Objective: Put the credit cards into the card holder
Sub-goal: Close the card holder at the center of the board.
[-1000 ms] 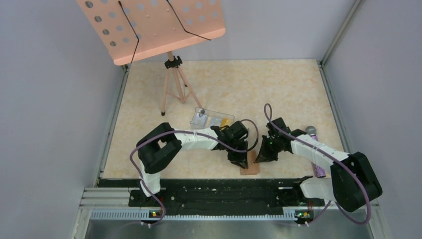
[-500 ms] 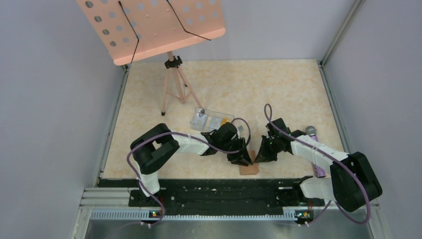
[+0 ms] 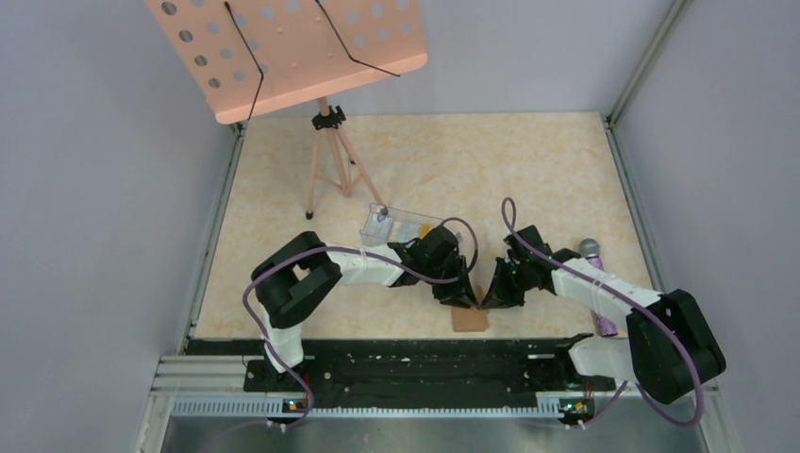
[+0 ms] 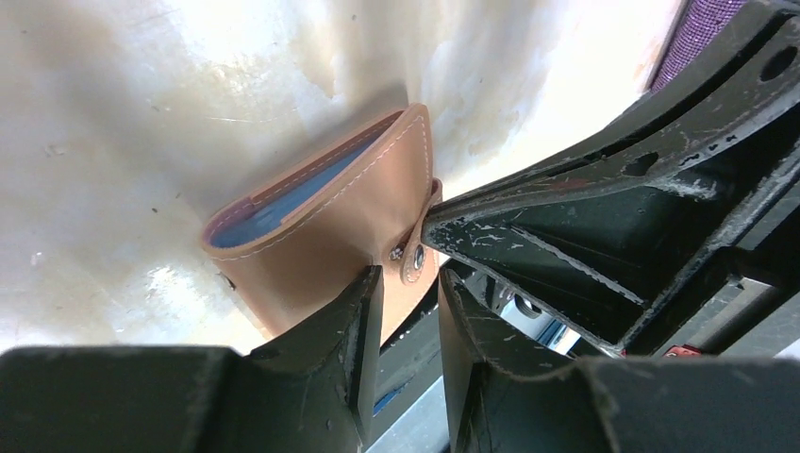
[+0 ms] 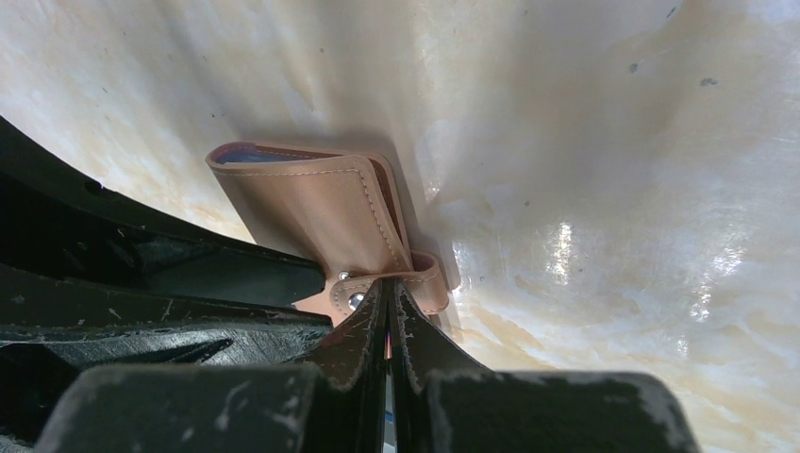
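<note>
The card holder (image 3: 470, 320), a brown leather wallet, lies near the table's front edge; its bluish inner face shows in the left wrist view (image 4: 325, 226). My right gripper (image 3: 491, 296) is shut, its tips pinching the holder's snap tab (image 5: 429, 279). My left gripper (image 3: 460, 295) stands just left of it, jaws apart, nothing between them; its left finger (image 4: 357, 316) is in front of the holder's side, the tab (image 4: 414, 255) just beyond the gap. The credit cards (image 3: 425, 229), yellow and pale, lie in a clear box (image 3: 401, 226) behind the left arm.
A music stand's tripod (image 3: 328, 165) rises at the back left, its pink perforated desk (image 3: 283, 52) overhanging. A purple object with a grey cap (image 3: 594, 253) lies by the right arm. The black rail (image 3: 406, 363) runs along the front edge.
My left gripper's jaws have widened and it has shifted slightly back beside the right gripper. The card holder now lies flatter. The right gripper has stayed shut on the tab.
</note>
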Controlling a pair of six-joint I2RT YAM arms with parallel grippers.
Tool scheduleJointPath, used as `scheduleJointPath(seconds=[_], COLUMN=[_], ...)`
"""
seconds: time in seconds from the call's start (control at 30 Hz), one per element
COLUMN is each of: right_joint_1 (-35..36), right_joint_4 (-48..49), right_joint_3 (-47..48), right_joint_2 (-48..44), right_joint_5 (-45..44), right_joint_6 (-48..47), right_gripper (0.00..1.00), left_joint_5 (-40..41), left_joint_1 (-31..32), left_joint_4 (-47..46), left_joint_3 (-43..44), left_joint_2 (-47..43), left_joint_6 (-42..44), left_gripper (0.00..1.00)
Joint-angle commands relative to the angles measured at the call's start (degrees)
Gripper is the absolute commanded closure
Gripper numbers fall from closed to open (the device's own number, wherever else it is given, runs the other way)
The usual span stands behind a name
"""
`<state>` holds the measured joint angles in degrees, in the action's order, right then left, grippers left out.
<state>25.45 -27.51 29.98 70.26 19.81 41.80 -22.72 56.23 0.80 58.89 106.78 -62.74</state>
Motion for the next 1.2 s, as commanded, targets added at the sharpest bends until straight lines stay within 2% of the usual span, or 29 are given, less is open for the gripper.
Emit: scheduleJointPath(seconds=[0.0, 0.17, 0.3, 0.47, 0.57, 0.63, 0.9, 1.17], right_joint_1=[0.7, 0.7, 0.7, 0.7, 0.8, 0.8, 0.7, 0.8], right_joint_4=[0.7, 1.1, 1.6, 2.2, 2.2, 2.1, 0.3, -0.2], right_joint_3=[-1.0, -0.9, -1.0, -1.0, -1.0, -0.9, 0.2, 0.8], right_joint_2=[-1.0, -1.0, -0.9, -0.9, -1.1, -1.4, -4.9, -8.0], right_joint_5=[0.0, 0.2, 0.5, 1.0, 1.1, 1.1, 0.6, -0.1], right_joint_6=[0.3, 0.4, 0.6, 1.0, 0.9, 0.9, 0.0, -0.5], right_gripper=[1.00, 1.00, 1.00, 1.00, 1.00, 1.00, 1.00, 1.00], left_joint_5=[2.3, -1.3, -3.0, -4.1, -4.6, -4.3, 0.0, 1.2], left_joint_1=[-0.1, 0.0, 0.0, 0.0, 0.0, 0.0, 0.0, 0.0], left_joint_4=[4.5, -0.1, -3.2, -5.2, -5.5, -4.7, 7.8, 11.7], left_joint_3=[1.6, 1.1, 0.9, 1.1, 1.7, 2.0, 7.4, 10.2], left_joint_2=[0.2, 2.5, 3.1, 3.2, 3.4, 3.1, 1.5, 2.4], left_joint_6=[2.0, 0.2, -0.7, -0.7, -0.6, 0.0, 6.1, 8.5], left_gripper=[0.66, 0.67, 0.75, 0.79, 0.89, 1.00, 1.00, 1.00])
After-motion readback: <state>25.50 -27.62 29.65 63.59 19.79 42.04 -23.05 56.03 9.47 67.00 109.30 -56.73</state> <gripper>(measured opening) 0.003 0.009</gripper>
